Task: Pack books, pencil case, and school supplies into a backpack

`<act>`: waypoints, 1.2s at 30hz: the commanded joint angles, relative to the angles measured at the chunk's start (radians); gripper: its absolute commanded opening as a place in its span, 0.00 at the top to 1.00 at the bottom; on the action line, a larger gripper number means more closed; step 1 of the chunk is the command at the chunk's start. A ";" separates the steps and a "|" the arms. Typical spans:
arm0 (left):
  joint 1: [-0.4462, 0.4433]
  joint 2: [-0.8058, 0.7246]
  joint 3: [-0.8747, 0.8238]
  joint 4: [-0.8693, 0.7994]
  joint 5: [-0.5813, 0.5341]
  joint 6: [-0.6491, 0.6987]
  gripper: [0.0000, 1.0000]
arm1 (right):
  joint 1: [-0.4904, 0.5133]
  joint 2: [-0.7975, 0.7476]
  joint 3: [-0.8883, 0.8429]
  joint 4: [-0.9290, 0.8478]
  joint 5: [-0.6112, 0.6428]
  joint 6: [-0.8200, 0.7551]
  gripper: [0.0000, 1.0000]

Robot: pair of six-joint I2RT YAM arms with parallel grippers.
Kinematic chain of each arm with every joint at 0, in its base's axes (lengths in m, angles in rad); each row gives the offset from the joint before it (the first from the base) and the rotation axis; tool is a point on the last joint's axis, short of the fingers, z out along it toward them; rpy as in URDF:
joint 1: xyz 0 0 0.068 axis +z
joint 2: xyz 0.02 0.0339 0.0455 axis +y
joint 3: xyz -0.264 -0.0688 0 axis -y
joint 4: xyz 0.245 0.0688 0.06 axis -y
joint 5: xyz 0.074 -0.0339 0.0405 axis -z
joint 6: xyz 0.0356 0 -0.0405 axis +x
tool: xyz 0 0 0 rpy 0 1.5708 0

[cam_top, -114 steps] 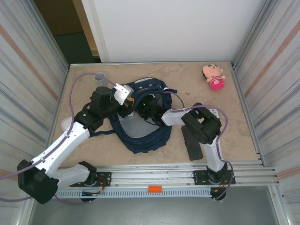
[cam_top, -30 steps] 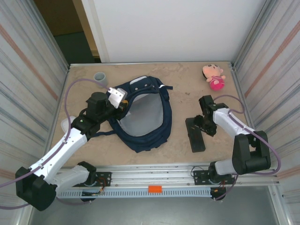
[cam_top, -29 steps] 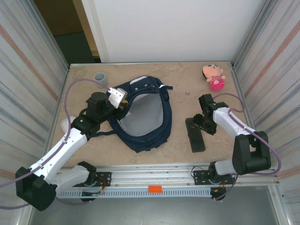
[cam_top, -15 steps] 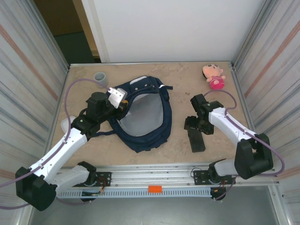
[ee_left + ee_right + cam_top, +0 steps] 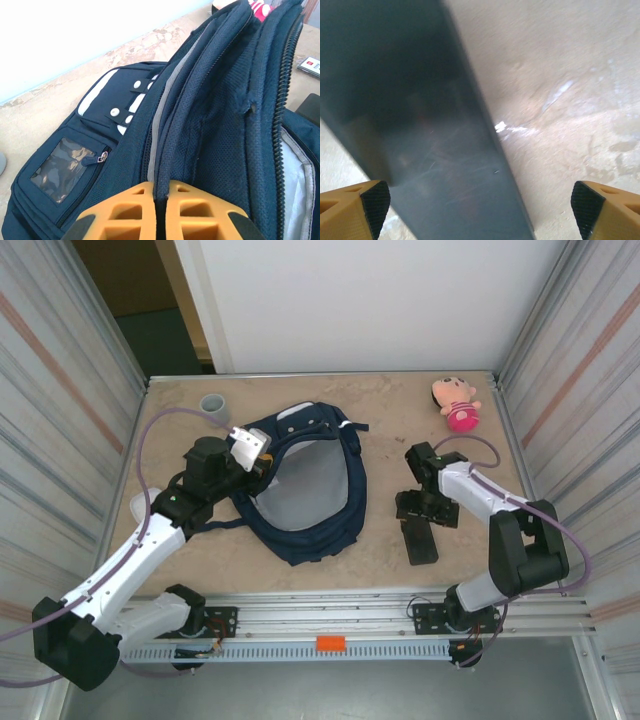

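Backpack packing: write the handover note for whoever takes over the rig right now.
Left gripper: shut on the rim of the backpack, holding its mouth open.
Right gripper: open, fingers wide apart, over the far end of the pencil case, not gripping it.
Things: the backpack lies open mid-table. The pencil case lies flat to its right. The whitish packet with a red mark lies on the table beyond the backpack.
Done: bag opened. Whether the book is inside, I cannot tell.
Left: grasp the case and load it, then the packet. Check for the book.
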 commanded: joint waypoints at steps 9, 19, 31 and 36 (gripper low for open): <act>0.017 -0.039 0.021 0.055 -0.025 0.004 1.00 | 0.008 -0.074 -0.027 0.044 -0.035 -0.055 0.04; 0.015 -0.038 0.020 0.055 -0.015 -0.005 1.00 | 0.060 0.000 -0.052 0.056 -0.057 -0.087 0.01; 0.016 -0.048 0.029 0.037 -0.030 0.007 1.00 | -0.052 0.068 -0.040 0.120 -0.081 -0.008 0.02; 0.016 -0.044 0.030 0.038 -0.030 0.008 1.00 | -0.068 0.078 -0.056 0.131 -0.150 -0.026 0.02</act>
